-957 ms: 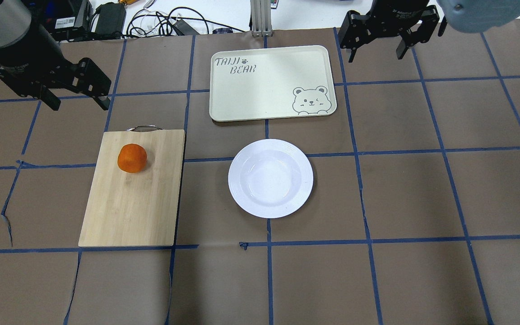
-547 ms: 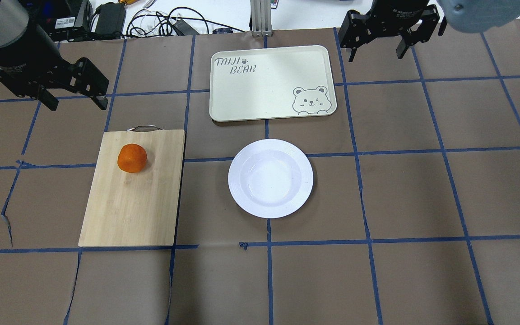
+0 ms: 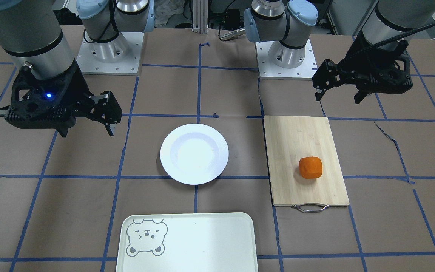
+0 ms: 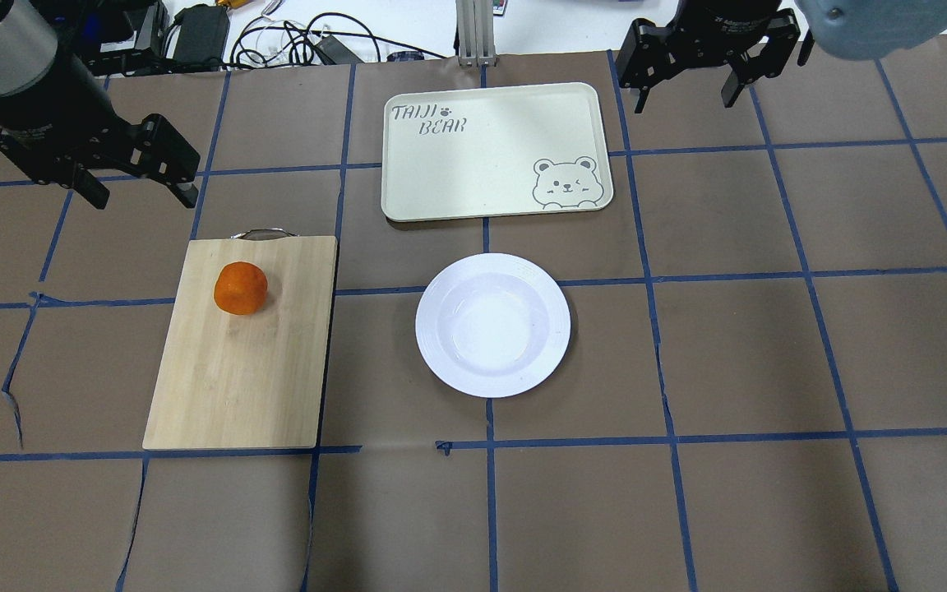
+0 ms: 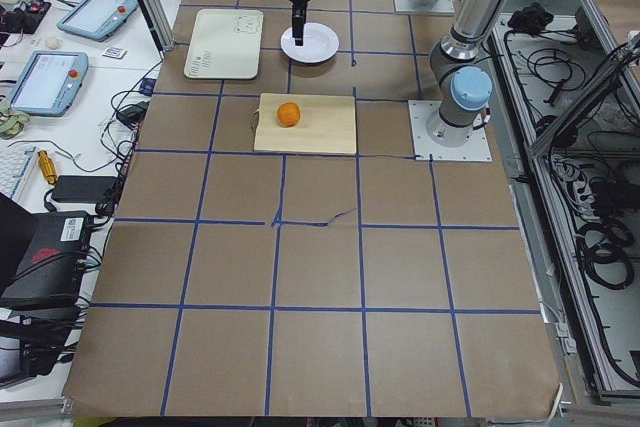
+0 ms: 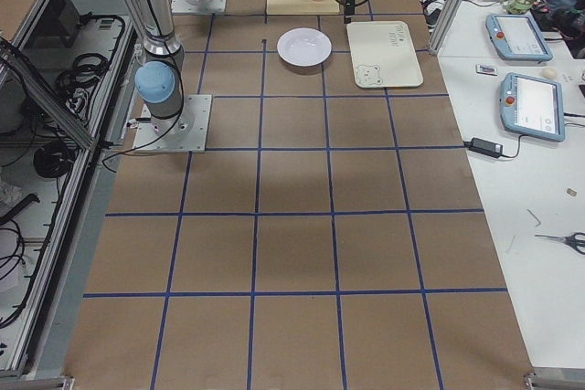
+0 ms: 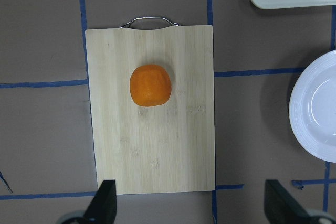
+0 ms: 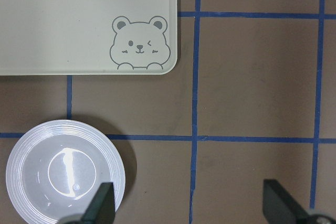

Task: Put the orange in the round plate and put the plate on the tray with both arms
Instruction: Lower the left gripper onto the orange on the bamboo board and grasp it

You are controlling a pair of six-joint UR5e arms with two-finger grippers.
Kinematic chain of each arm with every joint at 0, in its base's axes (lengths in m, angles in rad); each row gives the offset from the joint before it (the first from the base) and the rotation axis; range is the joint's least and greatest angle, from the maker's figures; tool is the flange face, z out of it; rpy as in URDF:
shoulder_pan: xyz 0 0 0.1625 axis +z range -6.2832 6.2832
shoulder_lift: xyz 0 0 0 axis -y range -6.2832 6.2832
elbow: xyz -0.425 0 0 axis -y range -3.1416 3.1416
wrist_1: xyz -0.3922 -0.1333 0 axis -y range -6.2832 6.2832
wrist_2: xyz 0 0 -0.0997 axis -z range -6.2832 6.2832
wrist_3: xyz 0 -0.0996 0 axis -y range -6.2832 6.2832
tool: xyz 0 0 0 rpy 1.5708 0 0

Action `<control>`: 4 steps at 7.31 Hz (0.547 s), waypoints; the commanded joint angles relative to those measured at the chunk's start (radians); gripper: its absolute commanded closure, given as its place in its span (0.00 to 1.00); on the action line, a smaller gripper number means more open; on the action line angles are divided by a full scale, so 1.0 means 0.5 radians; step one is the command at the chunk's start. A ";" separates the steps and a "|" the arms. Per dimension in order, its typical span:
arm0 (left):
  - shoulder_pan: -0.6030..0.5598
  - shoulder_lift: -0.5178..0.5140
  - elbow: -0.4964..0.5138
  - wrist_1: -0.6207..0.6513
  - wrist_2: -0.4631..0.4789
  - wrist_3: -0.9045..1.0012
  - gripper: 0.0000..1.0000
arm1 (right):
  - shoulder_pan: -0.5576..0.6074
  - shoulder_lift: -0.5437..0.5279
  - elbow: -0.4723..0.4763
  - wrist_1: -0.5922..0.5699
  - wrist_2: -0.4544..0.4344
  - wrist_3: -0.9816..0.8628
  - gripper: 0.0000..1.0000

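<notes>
Over the taped table [image 4: 728,370] left gripper [image 4: 145,193] and right gripper [image 4: 681,103] hang open, empty; an off-centre pinch could roll the orange [image 4: 241,288] off the wooden cutting board [image 4: 235,386]

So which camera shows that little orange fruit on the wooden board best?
The left wrist view: the small bright orange fruit sits large and sharp mid-picture on the pale wooden board. The overhead and front-facing views show it whole but smaller; the two side views make it a speck; the right wrist view misses it.
</notes>
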 commanded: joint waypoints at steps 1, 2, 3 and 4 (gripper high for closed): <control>0.004 -0.002 -0.034 0.018 -0.005 -0.003 0.00 | 0.001 0.000 0.001 -0.003 0.001 0.000 0.00; 0.007 -0.008 -0.089 0.045 -0.005 -0.009 0.00 | -0.002 0.000 -0.006 -0.003 0.001 0.000 0.00; 0.011 -0.014 -0.172 0.176 -0.005 -0.009 0.00 | -0.002 0.000 -0.003 -0.006 0.001 -0.003 0.00; 0.017 -0.039 -0.273 0.296 -0.002 -0.003 0.00 | -0.002 0.000 -0.003 -0.007 -0.002 -0.003 0.00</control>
